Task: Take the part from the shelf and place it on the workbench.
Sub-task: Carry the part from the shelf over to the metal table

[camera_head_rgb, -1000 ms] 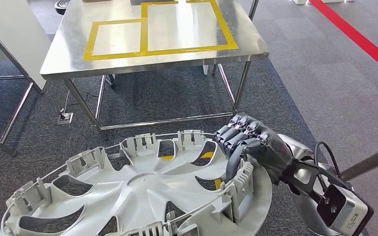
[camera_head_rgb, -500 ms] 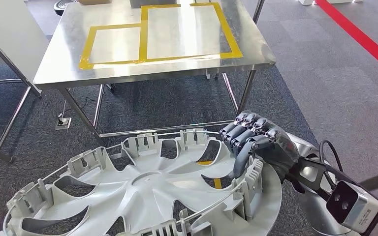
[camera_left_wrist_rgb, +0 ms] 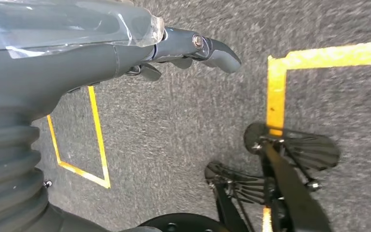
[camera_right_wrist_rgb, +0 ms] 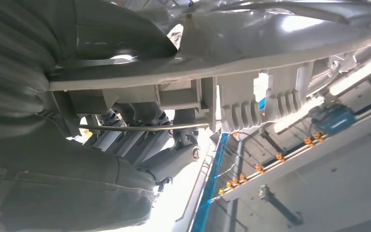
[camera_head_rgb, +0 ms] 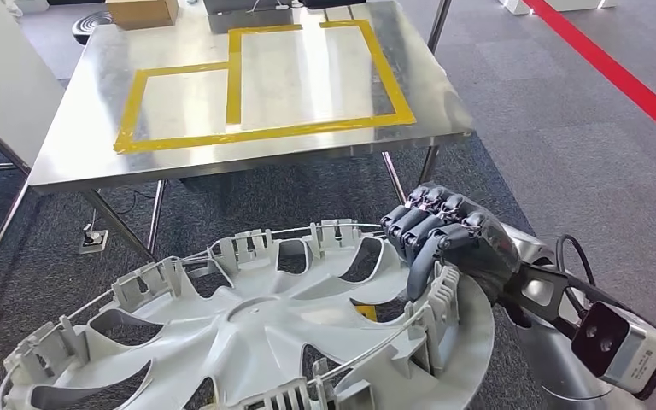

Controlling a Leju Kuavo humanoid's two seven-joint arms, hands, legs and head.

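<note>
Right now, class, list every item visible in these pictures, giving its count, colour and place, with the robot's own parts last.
wheel cover: one, silver-grey, low in the head view, near the robot.
workbench: one, bare steel, ahead of the wheel cover.
tape rectangles: two, yellow, on the workbench top.
cardboard box: one, brown, far workbench edge.
floor stripe: one, red, on grey carpet to the right.
right hand: one, dark grey, gripping the wheel cover's rim.
left hand: one, grey, over carpet; it holds nothing.
</note>
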